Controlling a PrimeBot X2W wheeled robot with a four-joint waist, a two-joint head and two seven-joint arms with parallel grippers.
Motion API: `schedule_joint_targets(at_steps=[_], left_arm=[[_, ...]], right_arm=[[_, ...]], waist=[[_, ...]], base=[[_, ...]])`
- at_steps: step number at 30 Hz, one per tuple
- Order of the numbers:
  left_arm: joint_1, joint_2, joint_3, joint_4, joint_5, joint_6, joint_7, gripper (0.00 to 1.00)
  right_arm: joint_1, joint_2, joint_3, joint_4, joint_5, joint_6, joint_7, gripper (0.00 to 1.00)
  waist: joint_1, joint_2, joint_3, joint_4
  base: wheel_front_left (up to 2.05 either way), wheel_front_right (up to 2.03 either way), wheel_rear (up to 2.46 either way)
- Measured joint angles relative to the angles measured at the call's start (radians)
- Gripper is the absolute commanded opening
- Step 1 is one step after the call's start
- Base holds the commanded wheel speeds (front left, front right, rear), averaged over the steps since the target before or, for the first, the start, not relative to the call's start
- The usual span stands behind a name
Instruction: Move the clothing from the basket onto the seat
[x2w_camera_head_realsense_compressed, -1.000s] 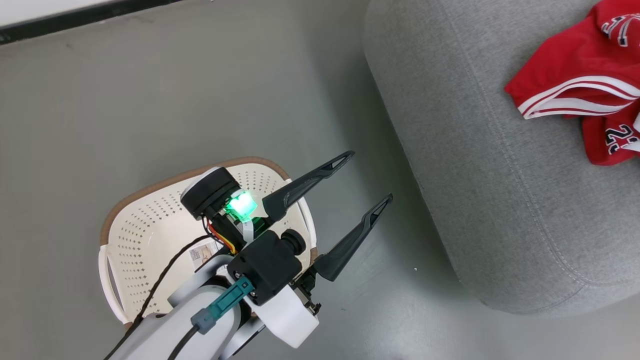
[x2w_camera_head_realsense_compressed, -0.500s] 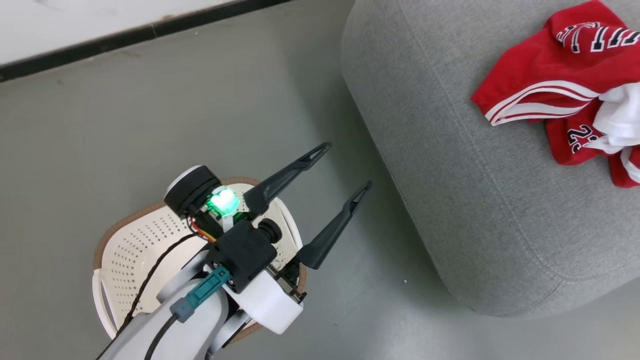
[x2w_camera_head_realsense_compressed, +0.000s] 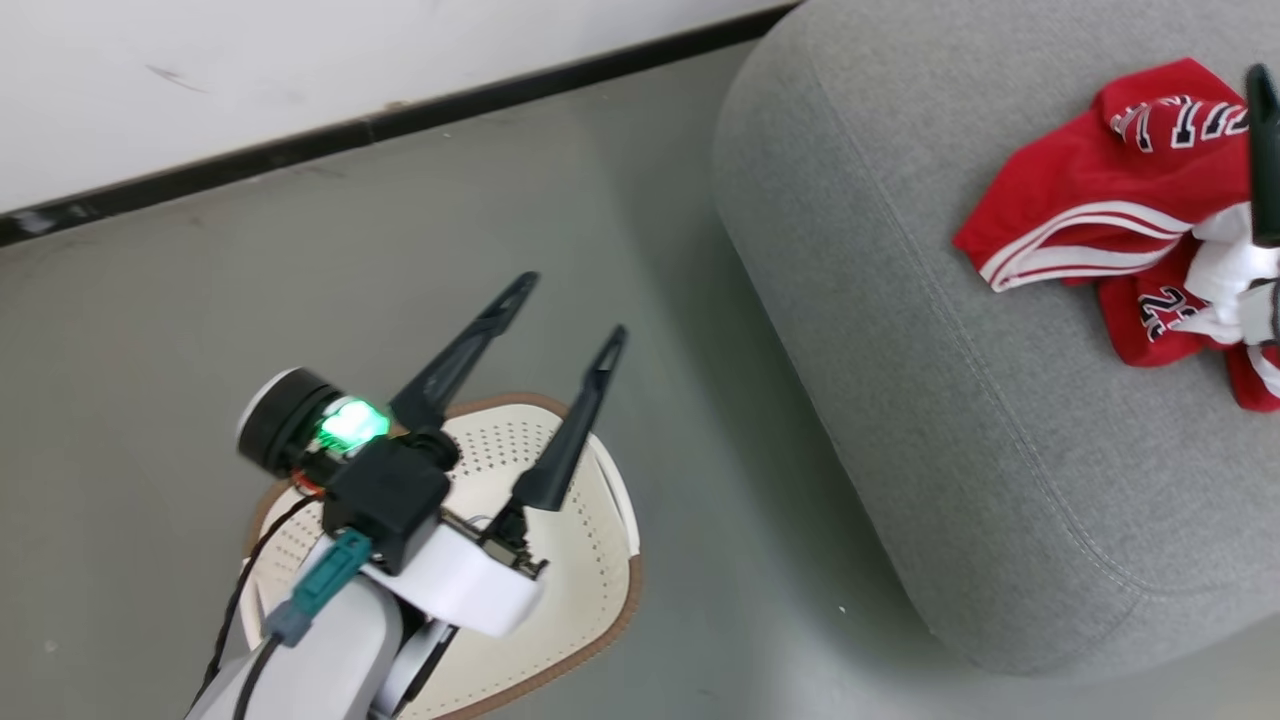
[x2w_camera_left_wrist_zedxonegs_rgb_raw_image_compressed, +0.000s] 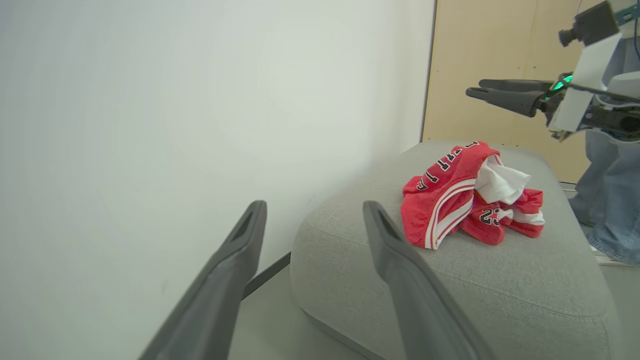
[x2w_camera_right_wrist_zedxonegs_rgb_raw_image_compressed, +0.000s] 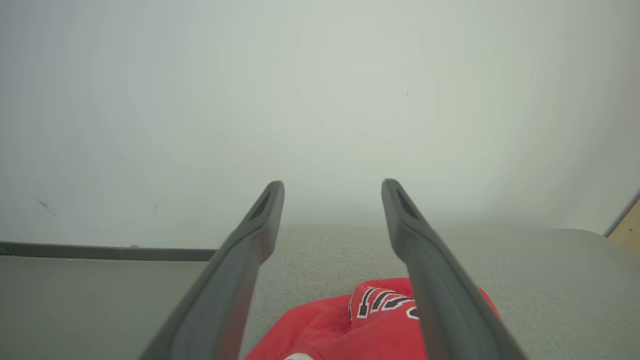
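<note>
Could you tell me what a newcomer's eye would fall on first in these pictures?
The red clothing lies heaped on the grey seat, at the head view's right. At its lower left, the open left gripper, a green light glowing on its wrist, hangs over the basket on the floor. The right gripper stands open above the clothing.

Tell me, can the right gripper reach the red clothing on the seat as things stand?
Probably yes. The right gripper hangs open above the clothing on the seat, with only air between them. Lowering it should bring it onto the fabric.
</note>
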Motion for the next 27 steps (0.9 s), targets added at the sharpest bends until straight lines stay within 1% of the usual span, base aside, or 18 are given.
schedule_joint_targets(at_steps=[5,11,17,22,27], left_arm=[[0.054,0.004,0.049,0.005,-0.023,0.045,-0.003,1.00],[0.119,0.004,0.100,0.011,-0.051,0.085,-0.009,1.00],[0.164,0.004,0.137,0.013,-0.060,0.111,-0.009,1.00],[0.183,0.000,0.173,0.009,-0.061,0.124,-0.009,1.00],[0.211,-0.020,0.200,0.006,-0.077,0.140,-0.009,1.00]], right_arm=[[-0.001,0.030,0.035,-0.040,-0.007,0.000,0.000,1.00],[-0.001,0.058,0.031,-0.064,-0.022,0.000,0.000,1.00],[0.001,0.094,0.013,-0.075,-0.058,0.000,0.000,1.00],[0.012,0.127,-0.008,-0.083,-0.068,0.000,0.000,1.00],[0.076,0.173,-0.029,-0.087,-0.083,0.000,0.000,1.00]], waist=[[0.0000,0.0000,-0.030,0.035],[0.0000,0.0000,-0.063,0.084],[0.0000,0.0000,-0.093,0.134],[-0.0001,0.0000,-0.119,0.174],[0.0000,0.0000,-0.146,0.211]], base=[[0.00,0.00,0.00],[0.00,0.00,0.00],[0.00,0.00,0.00],[0.00,0.00,0.00],[0.00,0.00,0.00]])
